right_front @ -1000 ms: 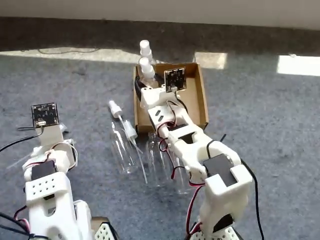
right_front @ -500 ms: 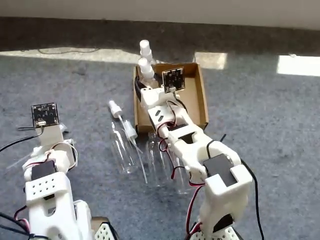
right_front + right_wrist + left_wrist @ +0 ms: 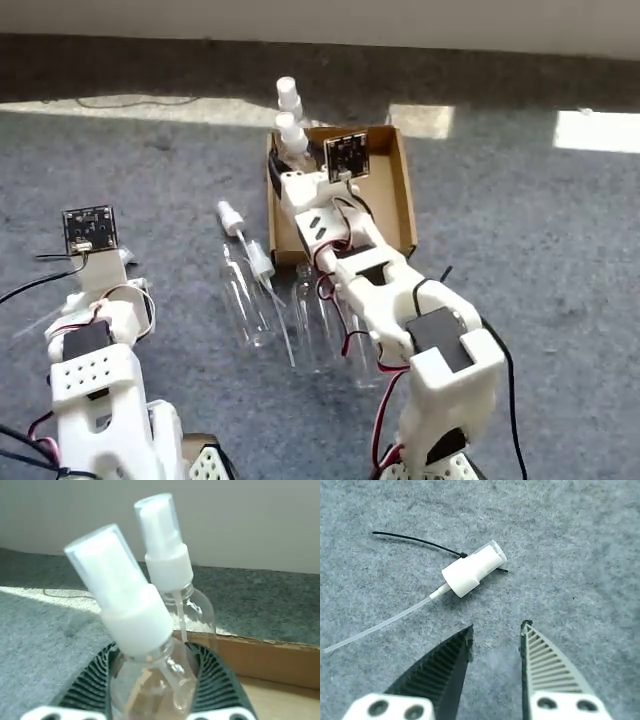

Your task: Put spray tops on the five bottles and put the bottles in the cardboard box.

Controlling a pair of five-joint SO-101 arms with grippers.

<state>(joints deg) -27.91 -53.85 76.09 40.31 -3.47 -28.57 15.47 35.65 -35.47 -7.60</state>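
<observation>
The right gripper (image 3: 152, 685) is clamped around a tilted capped bottle (image 3: 132, 625) at the 11 o'clock corner of the cardboard box (image 3: 390, 200) — a second capped bottle (image 3: 177, 580) stands just beyond it at 12 o'clock. The box's bare floor shows toward its 3 o'clock wall. The left gripper (image 3: 496, 628) hangs with jaws parted over carpet, a loose spray top (image 3: 470, 570) just ahead of its tips, lying on a black tie (image 3: 410, 539). At the box's 7 o'clock lie three uncapped bottles (image 3: 247, 300) — the right arm reaches over them.
</observation>
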